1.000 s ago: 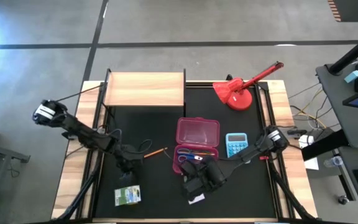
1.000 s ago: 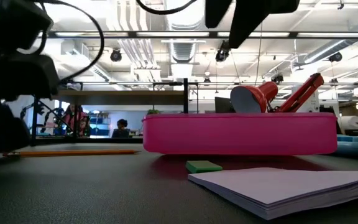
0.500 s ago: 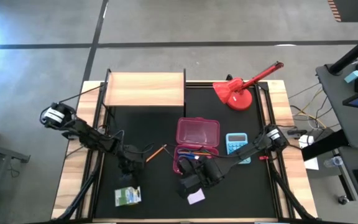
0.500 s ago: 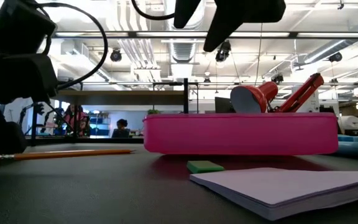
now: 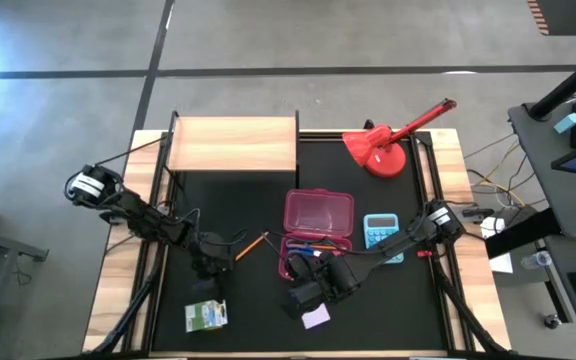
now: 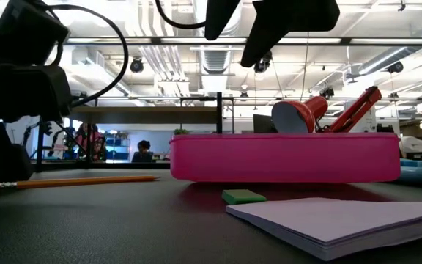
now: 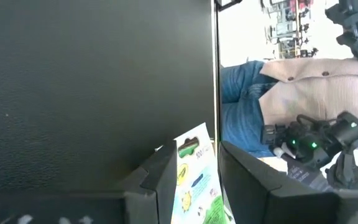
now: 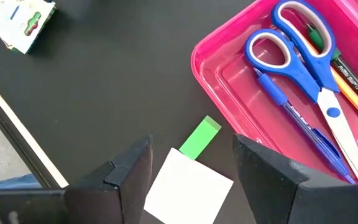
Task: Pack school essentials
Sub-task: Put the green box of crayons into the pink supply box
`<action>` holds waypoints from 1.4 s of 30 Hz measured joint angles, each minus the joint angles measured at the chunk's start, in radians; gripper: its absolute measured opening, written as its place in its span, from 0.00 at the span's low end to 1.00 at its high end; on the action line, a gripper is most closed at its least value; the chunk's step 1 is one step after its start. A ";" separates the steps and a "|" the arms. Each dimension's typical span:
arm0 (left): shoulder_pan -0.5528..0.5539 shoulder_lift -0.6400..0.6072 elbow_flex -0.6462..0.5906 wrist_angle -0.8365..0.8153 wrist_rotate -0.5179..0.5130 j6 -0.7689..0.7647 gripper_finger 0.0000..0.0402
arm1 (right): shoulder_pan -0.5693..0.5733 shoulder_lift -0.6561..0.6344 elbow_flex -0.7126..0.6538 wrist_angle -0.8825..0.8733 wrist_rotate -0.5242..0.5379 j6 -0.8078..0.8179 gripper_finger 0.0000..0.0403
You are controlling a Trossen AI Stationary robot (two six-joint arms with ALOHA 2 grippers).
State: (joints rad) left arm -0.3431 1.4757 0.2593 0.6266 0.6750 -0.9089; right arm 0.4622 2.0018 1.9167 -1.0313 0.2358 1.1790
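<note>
Both tools gape empty: right tool over the green eraser, left tool over the box.

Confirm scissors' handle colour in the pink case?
Blue handles on the scissors, lying in the pink case; clearest in the right wrist view.

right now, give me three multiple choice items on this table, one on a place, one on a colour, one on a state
1. Where do the blue-handled scissors lie?
A. in the pink case
B. on the lilac pad
C. beside the lamp

2. What colour is the eraser?
A. orange
B. green
C. blue

3. How is the right end effector?
A. shut on the eraser
B. shut on the scissors
C. open, holding nothing

Answers: 1 A, the right wrist view shows them inside with the pens. 2 B, green on the black mat. 3 C, its fingers stand apart over the pad and eraser.
</note>
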 joint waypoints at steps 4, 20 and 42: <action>0.000 0.000 0.003 -0.005 -0.015 -0.037 0.26 | 0.000 0.000 0.000 -0.002 -0.003 0.000 0.52; 0.001 -0.034 0.057 -0.172 -0.089 -0.128 0.26 | 0.010 0.000 -0.002 -0.021 -0.008 -0.022 0.52; -0.003 -0.114 0.103 -0.413 -0.108 -0.096 0.26 | 0.006 -0.002 -0.002 -0.042 -0.007 -0.037 0.52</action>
State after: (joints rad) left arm -0.3462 1.3621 0.3626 0.2134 0.5667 -1.0054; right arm 0.4681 1.9995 1.9144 -1.0729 0.2283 1.1415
